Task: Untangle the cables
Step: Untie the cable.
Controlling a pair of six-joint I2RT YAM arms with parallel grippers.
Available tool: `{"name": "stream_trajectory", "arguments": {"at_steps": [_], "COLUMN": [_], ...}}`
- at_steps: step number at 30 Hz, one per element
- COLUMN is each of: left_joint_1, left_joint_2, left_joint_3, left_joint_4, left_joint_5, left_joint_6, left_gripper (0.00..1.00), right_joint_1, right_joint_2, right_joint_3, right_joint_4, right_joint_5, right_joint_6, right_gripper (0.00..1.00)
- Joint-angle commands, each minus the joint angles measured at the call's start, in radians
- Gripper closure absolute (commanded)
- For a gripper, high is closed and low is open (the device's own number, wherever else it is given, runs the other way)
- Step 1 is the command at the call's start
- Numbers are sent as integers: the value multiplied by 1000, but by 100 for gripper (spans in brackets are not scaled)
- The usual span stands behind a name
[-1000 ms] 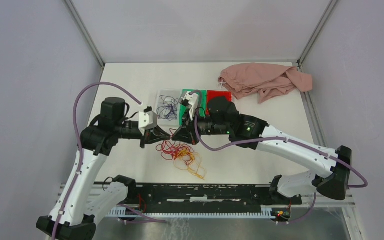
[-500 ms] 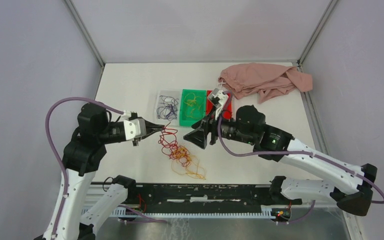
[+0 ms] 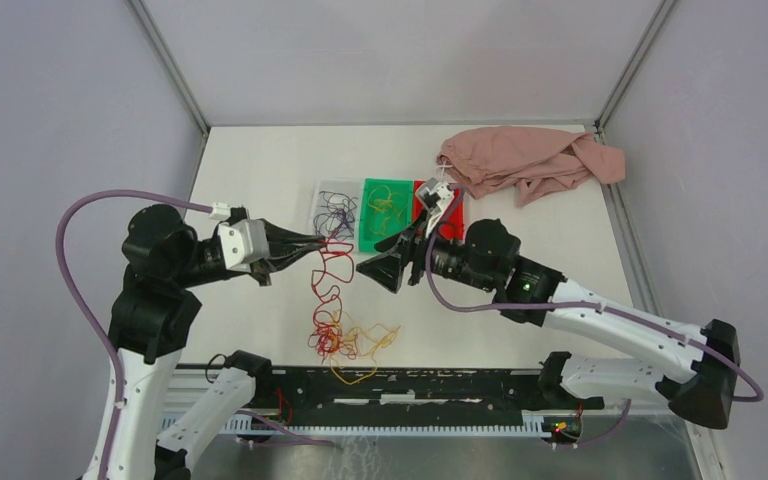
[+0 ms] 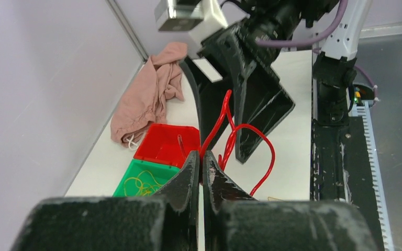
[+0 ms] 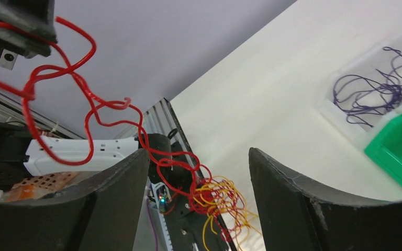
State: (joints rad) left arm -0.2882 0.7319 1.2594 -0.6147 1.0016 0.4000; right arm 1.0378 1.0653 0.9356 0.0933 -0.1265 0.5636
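Top external view showed the left claw [image 3: 312, 243] clamped on one red strand [image 3: 330, 275], held up so that the cables [image 3: 345, 338] trailed down to a red and yellow knot by the worktop's [image 3: 250, 180] near edge. The right claw [image 3: 385, 258] stood apart, empty, beside that strand. Light, limp and springy, the wire would probably slip easily; pinching low, near the knot, seemed best.

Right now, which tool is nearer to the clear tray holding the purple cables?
Left. The left tool, shut on a red cable, hovers by the clear tray's near edge. The right tool, open, is further right, in front of the green bin.
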Motion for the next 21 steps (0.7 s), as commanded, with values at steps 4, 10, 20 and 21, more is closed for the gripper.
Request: {"name": "stream_trajectory", "arguments": {"at_steps": [4,10,20,21], "left_joint_1": [0,1,0,0], "left_joint_2": [-16,1,-7,-9], "left_joint_3": [0,-13,-46,-49], "left_joint_4": [142,156,156,156], "left_joint_5": [17,9,-7,-10], "left_joint_6": [-133,-123,-80,-78], "left_gripper": [97,97,97,97], "right_joint_1": [-2,16,37,37], "right_joint_2": [130,205,240,239], "right_joint_3": [35,39,13,12], "right_joint_4": [344,489,574,579], "right_joint_5": [-94,-115,-99,-99], "right_joint_6": [151,230,268,272], "right_gripper": [23,21,20,20]}}
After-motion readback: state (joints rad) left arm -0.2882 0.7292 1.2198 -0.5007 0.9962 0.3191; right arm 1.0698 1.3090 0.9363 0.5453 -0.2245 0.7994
